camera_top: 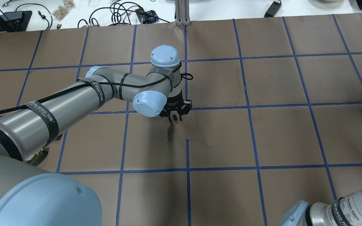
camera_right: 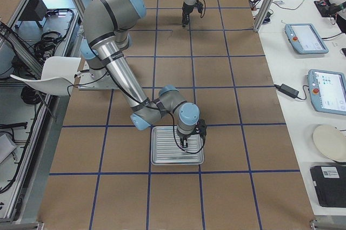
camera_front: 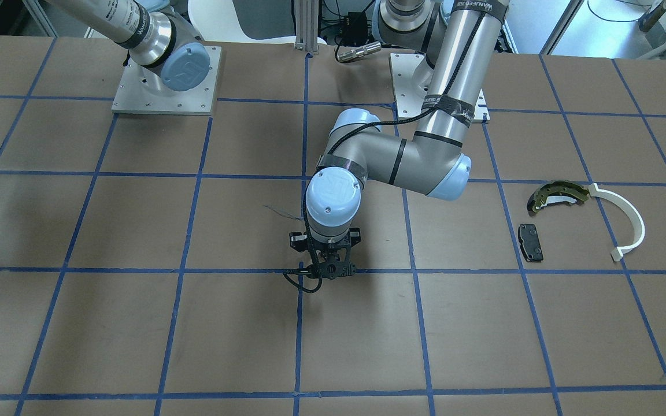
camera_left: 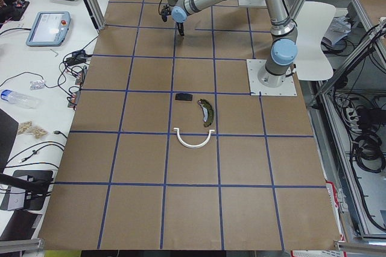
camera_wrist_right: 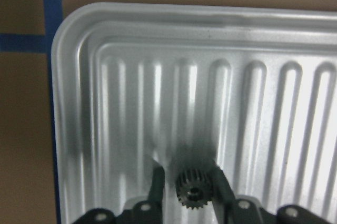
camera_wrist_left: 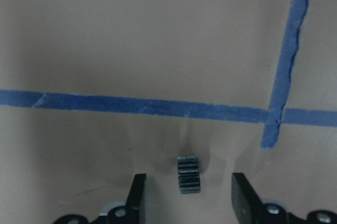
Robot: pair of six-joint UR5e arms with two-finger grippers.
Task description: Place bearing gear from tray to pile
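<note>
Right gripper (camera_wrist_right: pixel 188 175) is closing on bearing gear (camera_wrist_right: pixel 193 189) over tray (camera_wrist_right: pixel 73 77); left gripper (camera_wrist_left: pixel 189 181) spread.

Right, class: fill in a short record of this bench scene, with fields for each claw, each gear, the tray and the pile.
left claw: open, fingers either side of the table gear
table gear: lying loose near a blue tape crossing
right claw: over the tray, fingers close about the tray gear, grip unclear
tray gear: dark, toothed
tray: silvery, ridged
pile: olive shoe, white arc, black pad, away from both claws
</note>
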